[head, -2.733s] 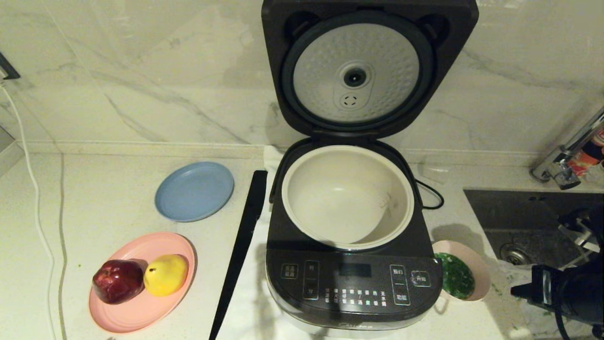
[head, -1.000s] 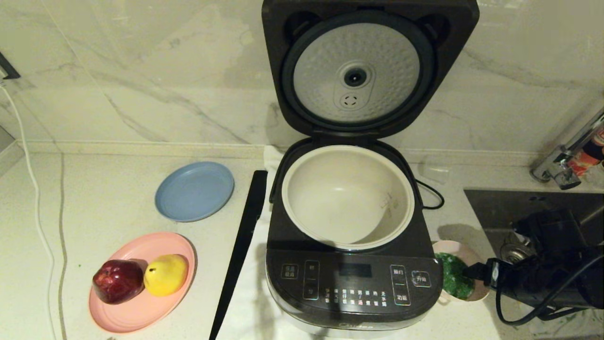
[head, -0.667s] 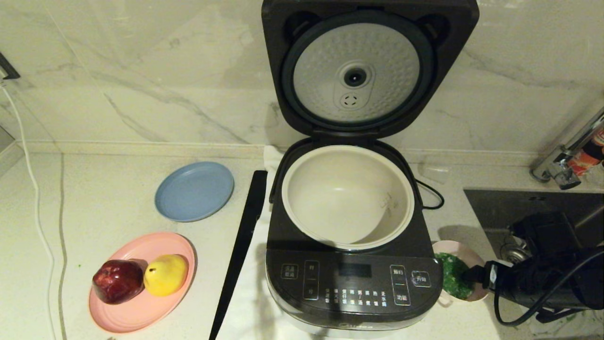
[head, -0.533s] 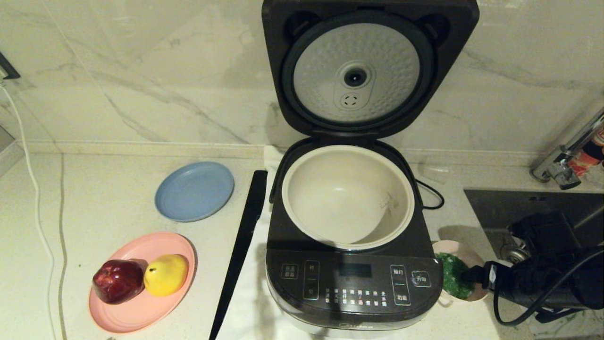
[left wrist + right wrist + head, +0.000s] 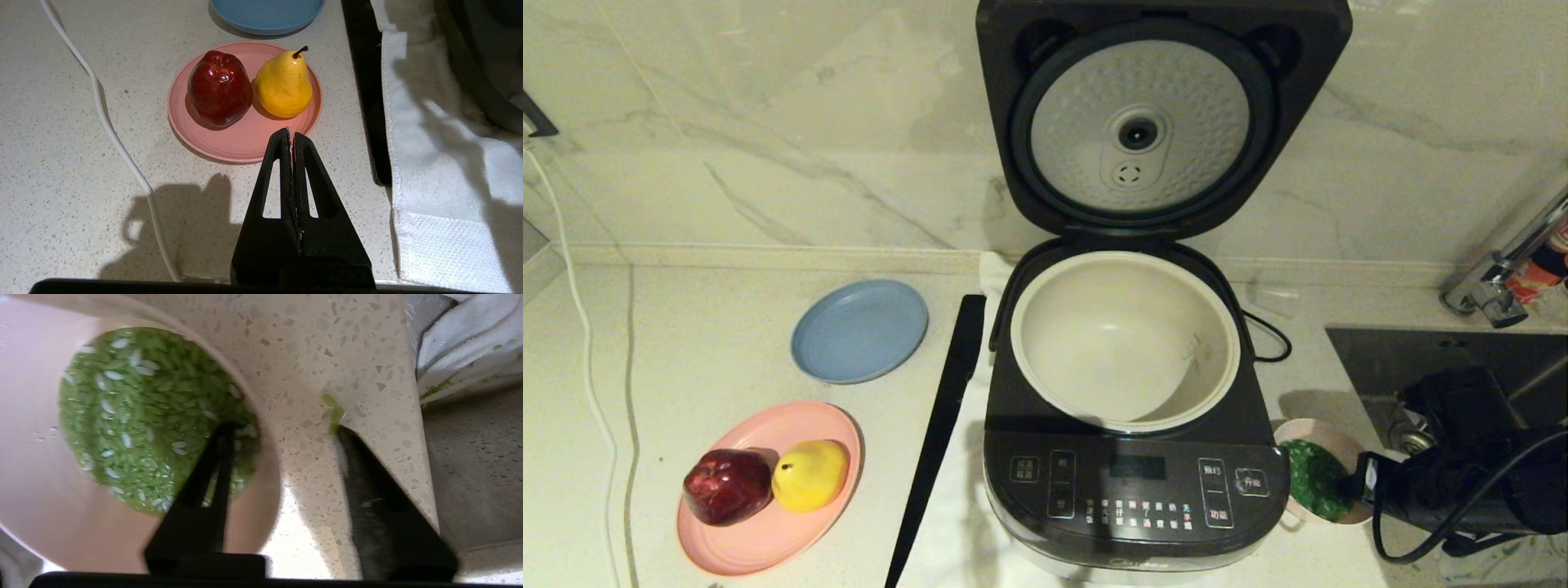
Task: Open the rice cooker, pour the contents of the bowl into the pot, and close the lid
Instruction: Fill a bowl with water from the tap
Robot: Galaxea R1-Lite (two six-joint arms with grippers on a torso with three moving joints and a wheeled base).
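Standing on the counter [image 5: 727,343] just to the right of the rice cooker [image 5: 1131,490], the bowl [image 5: 1327,445] held the contents [image 5: 1313,488], green bits in water. The right gripper [image 5: 282,435] was at the bowl's rim, fingers [image 5: 222,457] spread wide, one inside the bowl over the green bits and the other outside the wall. The lid [image 5: 1160,122] of the cooker stood upright and open, and the pot [image 5: 1125,339] in it looked empty. To the left of the cooker, the left gripper [image 5: 291,136] hung above the counter with its fingers pressed together, holding nothing, near a pink plate [image 5: 245,143] with an apple [image 5: 219,93] and a pear [image 5: 283,83].
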